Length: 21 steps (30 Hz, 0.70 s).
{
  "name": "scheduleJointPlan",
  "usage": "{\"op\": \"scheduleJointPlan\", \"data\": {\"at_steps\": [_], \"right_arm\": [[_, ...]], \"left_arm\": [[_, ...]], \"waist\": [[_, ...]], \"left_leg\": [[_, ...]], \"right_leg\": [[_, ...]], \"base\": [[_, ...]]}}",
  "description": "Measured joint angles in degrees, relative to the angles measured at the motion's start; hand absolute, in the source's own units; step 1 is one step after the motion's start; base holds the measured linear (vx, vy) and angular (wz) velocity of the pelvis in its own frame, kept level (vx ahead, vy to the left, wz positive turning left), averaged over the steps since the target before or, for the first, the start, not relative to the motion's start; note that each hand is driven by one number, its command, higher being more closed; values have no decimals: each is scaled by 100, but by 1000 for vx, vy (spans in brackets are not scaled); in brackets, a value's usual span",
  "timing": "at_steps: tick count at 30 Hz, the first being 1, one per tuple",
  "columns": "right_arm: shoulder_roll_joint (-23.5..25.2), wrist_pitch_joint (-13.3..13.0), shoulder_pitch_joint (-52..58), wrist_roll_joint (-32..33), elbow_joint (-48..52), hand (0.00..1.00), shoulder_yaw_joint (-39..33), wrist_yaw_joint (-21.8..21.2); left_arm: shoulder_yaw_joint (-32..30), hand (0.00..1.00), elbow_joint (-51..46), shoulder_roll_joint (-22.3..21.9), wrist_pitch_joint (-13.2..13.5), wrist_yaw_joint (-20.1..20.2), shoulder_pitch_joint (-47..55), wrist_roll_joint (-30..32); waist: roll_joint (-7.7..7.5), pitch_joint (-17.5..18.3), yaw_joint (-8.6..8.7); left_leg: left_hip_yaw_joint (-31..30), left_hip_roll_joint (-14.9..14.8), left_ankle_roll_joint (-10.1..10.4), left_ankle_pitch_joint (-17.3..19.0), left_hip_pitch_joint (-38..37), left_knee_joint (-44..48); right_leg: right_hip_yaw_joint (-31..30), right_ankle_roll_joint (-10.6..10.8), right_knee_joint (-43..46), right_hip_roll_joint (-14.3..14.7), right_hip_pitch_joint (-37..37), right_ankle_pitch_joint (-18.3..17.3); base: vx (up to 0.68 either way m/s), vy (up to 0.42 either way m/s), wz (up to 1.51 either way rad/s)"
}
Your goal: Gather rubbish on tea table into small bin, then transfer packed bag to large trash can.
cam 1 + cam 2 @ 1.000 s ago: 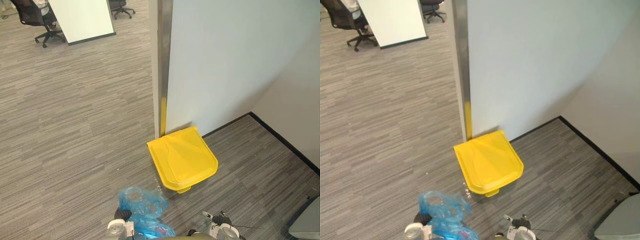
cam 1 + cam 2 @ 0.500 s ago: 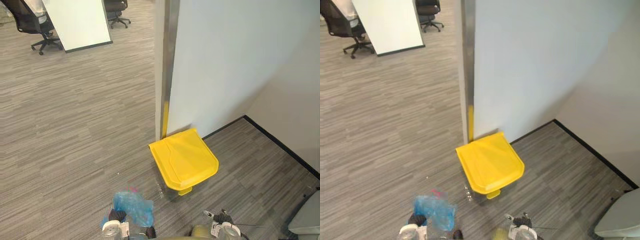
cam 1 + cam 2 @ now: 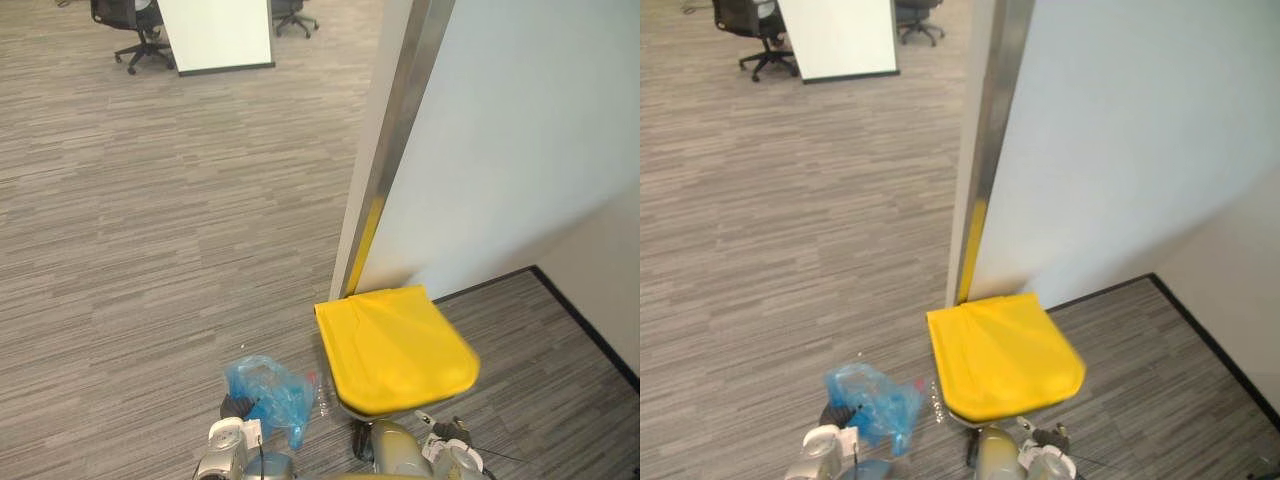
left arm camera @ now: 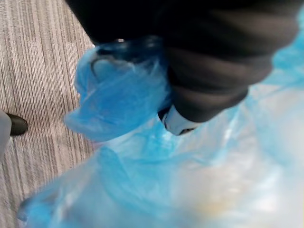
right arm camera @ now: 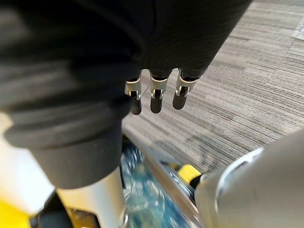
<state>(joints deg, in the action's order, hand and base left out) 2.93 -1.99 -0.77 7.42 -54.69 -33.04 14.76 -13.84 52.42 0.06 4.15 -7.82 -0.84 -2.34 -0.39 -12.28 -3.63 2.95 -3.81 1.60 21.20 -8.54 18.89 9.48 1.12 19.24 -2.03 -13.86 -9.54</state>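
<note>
Grey carpet [image 3: 150, 250]: yellow bin [image 3: 395, 345] sits just right of blue bag [image 3: 270, 390] clenched in left hand [image 3: 237, 405]; right hand [image 5: 156, 95], fingers slack & empty, is nearer it

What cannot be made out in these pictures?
Contents of the blue bag: tiny in eye views, blurred in left wrist view.
Grip of the left hand on it: hidden by its dark cover and plastic, left wrist view.
Bottom of the yellow trash can: hidden by blue plastic, right wrist view.
</note>
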Motion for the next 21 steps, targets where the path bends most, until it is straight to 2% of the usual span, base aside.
{"op": "scheduleJointPlan", "data": {"at_steps": [4,8,14,16,21], "right_arm": [[-41,27,-31,95,2,0,-68,182],[23,28,69,273,2,0,-6,185],[102,3,9,370,256,0,1106,-65],[79,3,-285,144,280,0,1570,-128],[22,-35,-929,-32,545,0,2057,-125]], "left_arm": [[-67,100,-15,-145,6,-121,-64,-31],[36,100,-239,-328,16,-198,-28,-74],[568,100,-394,-162,3,-196,165,-181],[806,100,-481,-89,4,-194,134,-181],[1012,100,-585,-78,5,-197,117,-182]], "waist": [[17,52,35],[76,175,38],[75,424,-2],[97,429,1],[96,424,-16]], "left_leg": [[227,-181,66,-33,-103,-226],[263,-207,106,-57,-182,-634],[10,-198,211,-229,58,-910],[-114,-215,281,-395,128,-1053],[-198,-188,382,-700,209,-1248]], "right_leg": [[-48,-38,-124,214,-7,21],[13,-60,-200,222,-48,60],[158,-36,-364,177,-252,153],[274,-38,-382,147,-316,153],[384,-71,-522,110,-324,176]], "base": [[106,-80,-23],[-24,-16,5],[-21,-33,15],[45,-67,28],[24,-50,20]]}}
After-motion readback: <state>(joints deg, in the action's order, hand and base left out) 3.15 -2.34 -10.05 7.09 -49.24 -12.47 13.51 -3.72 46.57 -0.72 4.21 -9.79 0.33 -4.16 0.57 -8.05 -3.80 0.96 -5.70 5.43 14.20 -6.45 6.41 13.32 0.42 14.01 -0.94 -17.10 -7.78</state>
